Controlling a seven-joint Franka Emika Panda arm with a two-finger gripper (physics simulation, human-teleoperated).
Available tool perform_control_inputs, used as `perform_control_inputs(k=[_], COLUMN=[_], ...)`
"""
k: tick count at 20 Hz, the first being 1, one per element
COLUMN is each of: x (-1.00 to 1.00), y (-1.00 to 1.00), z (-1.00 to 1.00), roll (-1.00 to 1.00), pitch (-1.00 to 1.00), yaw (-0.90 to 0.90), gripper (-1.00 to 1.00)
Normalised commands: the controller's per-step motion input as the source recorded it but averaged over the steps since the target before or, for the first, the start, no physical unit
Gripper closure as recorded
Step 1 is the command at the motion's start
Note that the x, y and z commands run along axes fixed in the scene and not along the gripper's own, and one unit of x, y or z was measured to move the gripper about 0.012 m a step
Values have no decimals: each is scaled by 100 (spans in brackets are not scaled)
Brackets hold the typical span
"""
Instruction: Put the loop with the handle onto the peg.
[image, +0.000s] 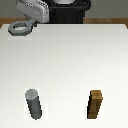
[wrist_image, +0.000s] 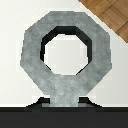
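We see the loop with the handle (wrist_image: 64, 57) filling the wrist view: flat grey ring, faceted outline, round hole showing white table through it, stubby tab pointing toward the camera base. The tab runs into the dark band at the frame edge, where the gripper body sits.

In the exterior view the loop with the handle (image: 20, 28) is at the far edge of the table (image: 65, 60), toward the exterior view's left, ring sticking out from under the gripper (image: 33, 12). The handle end disappears at the gripper, so we read it as clamped on the tab, fingers drawn in close around it. Fair caveat: the fingertips themselves are not resolved in either view, so contact is inferred from the tab vanishing into the hand. Whether the ring rests on the table or sits just above it, we cannot tell.

The peg (image: 33, 104) stands upright near the front of the table, exterior view's left side, dark grey with a lighter top, well apart from the loop.

A brown wooden block (image: 96, 104) stands to the exterior view's right of the peg, apart from it. A strip of wood flooring (wrist_image: 107, 15) shows at one corner of the wrist view.
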Motion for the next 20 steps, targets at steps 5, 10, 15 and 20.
perform_control_inputs(k=[5, 10, 15, 20], x=[47, 100, 100, 20], y=[0, 0, 0, 65], z=[40, 0, 0, 0], roll=[0, 0, 0, 0], pitch=[0, 0, 0, 0], yaw=[0, 0, 0, 0], gripper=[100, 100, 100, 100])
